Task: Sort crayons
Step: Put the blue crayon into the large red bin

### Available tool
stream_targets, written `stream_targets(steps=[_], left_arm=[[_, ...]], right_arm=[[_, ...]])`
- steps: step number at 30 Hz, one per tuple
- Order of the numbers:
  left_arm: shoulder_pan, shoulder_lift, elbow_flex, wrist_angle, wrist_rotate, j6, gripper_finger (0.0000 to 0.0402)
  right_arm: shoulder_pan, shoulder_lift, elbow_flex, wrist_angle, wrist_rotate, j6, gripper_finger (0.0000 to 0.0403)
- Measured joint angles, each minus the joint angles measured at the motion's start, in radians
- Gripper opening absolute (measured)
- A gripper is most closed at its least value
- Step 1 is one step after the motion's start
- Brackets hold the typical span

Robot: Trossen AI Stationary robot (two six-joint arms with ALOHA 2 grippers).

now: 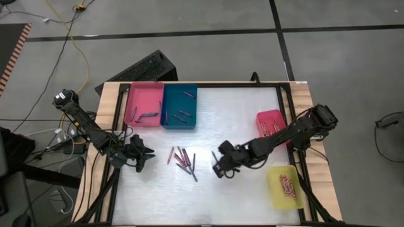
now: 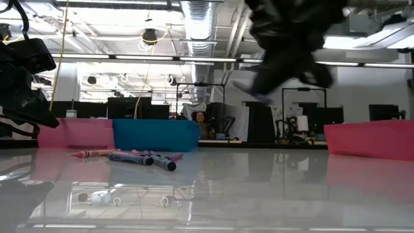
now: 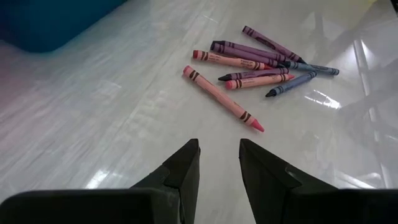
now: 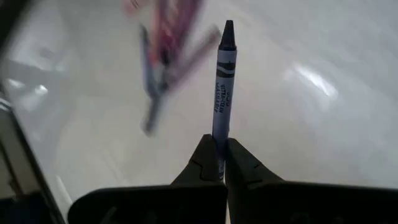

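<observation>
White tabletop (image 1: 240, 113) was seen with loose crayons (image 1: 183, 159) at its middle. A grey-blue crayon (image 4: 224, 78) was gripped by the right hand (image 4: 219, 149) above it. The left hand (image 3: 219, 163) was held partly open and empty near the pile.

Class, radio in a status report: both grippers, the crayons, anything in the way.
Right gripper shut on grey-blue crayon, lifted mid-table. Left gripper open, empty, beside loose crayon pile. Path clear; blue tray ahead.
</observation>
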Motion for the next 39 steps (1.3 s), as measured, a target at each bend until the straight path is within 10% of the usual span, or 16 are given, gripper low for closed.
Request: stream_targets(steps=[15,39], left_arm=[[0.0,0.016,-0.001,-0.002,-0.011,-0.003,0.0102],[-0.001,0.066,-0.001,-0.001,-0.002,-0.026,0.0102]], right_arm=[[-0.19,0.184,0.132,0.293,-0.014,-0.346,0.0004],[-0.386,0.758,1.088,0.24,-0.09,-0.942,0.0004]])
